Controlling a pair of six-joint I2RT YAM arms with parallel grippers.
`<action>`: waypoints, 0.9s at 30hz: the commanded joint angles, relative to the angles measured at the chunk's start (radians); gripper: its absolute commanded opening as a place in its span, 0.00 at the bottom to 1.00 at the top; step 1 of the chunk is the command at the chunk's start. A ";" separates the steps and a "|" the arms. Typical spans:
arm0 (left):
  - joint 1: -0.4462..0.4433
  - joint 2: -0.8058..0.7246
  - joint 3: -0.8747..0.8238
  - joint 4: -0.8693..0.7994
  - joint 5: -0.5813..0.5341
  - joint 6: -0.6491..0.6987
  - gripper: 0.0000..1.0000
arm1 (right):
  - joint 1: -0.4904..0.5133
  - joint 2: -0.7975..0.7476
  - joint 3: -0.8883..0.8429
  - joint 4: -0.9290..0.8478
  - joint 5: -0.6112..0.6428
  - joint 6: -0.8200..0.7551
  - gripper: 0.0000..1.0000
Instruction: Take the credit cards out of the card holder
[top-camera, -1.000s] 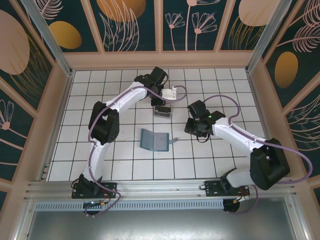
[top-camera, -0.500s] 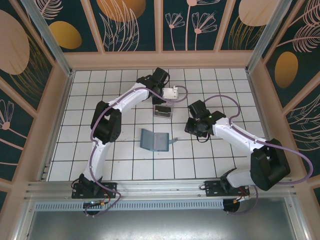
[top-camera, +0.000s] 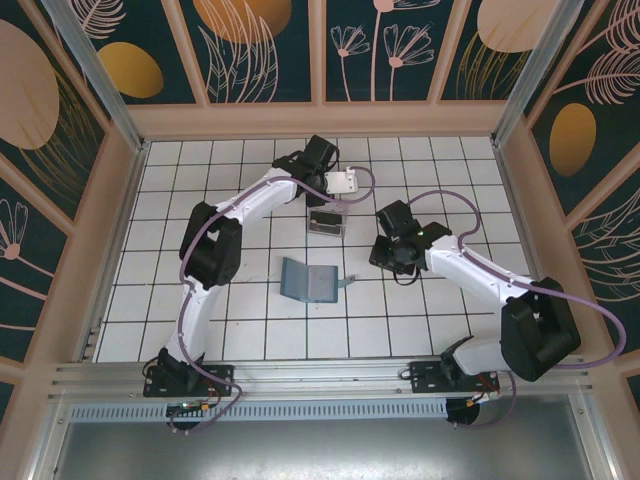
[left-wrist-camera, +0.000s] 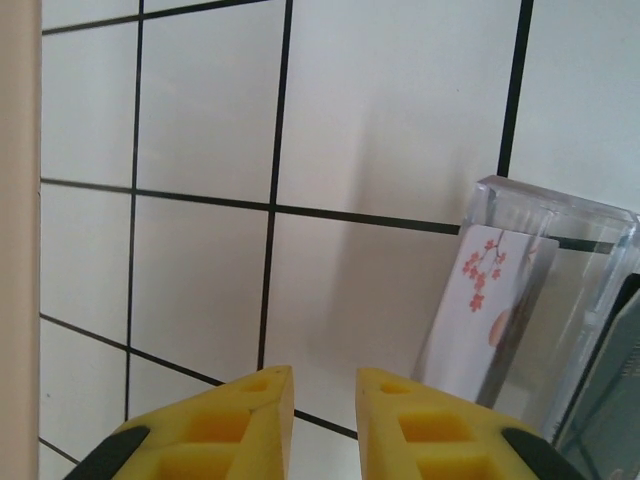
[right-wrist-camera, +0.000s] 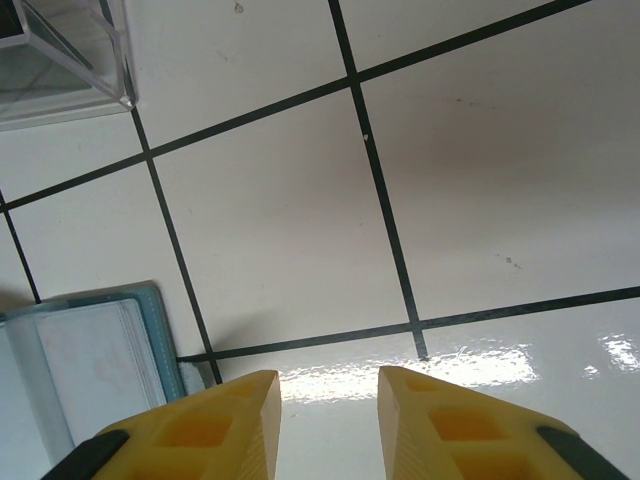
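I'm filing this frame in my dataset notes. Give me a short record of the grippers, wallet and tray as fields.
left gripper: open, empty, close to the clear tray
right gripper: open, empty, over bare tiles beside the card holder
card holder: lying open on the tiles, not held by either gripper
clear tray: a blossom-print card stands on edge inside

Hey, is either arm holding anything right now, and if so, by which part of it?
Nothing is held. The left tool and the right tool both stand open and empty above the floor.
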 joint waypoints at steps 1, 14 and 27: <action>-0.003 -0.118 -0.085 0.128 -0.007 -0.128 0.25 | -0.008 -0.015 -0.003 0.028 -0.016 0.010 0.32; -0.002 -0.328 -0.319 0.302 -0.255 -0.644 0.33 | 0.011 0.006 0.031 0.036 -0.027 0.010 0.32; -0.002 -0.482 -0.473 0.282 -0.131 -1.114 0.33 | 0.058 0.067 0.063 0.047 -0.042 0.023 0.32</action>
